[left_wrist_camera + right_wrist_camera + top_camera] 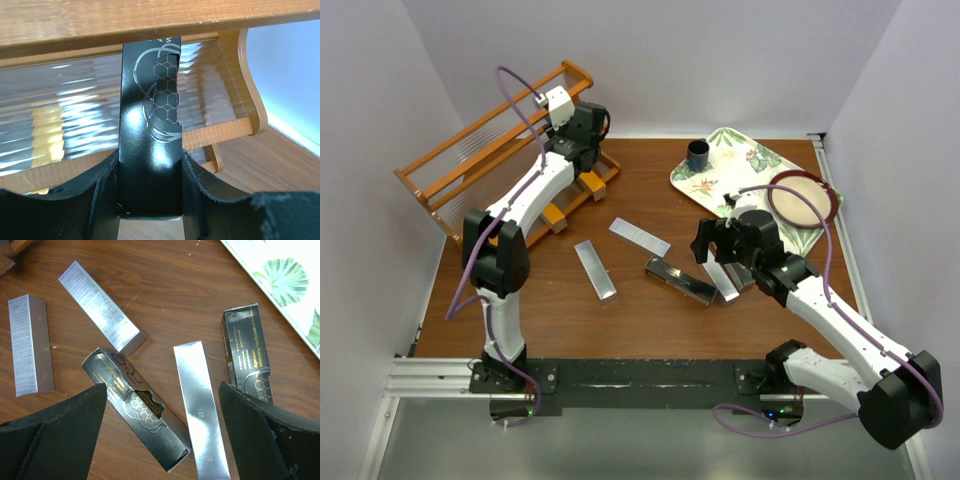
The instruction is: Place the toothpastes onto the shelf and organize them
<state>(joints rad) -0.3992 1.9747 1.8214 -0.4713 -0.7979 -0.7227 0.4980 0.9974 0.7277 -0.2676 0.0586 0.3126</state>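
The orange-brown wooden shelf (470, 165) stands at the back left. My left gripper (582, 150) is at its right end, shut on a black toothpaste carton (150, 125) that points up under a shelf rail (150, 20). The shelf's shiny clear panel is behind it. My right gripper (720, 245) is open and empty, hovering (161, 387) over a black carton (140, 410), a silver one (200, 410) and another black one (247, 355). Two more silver cartons (595, 270) (640, 237) lie mid-table. The shelf has orange-gold wooden feet.
A floral white tray (760, 175) sits at the back right with a small dark cup (699, 154) on it and a round red-rimmed plate (804, 198) at its right edge. Walls close in at the left, back and right.
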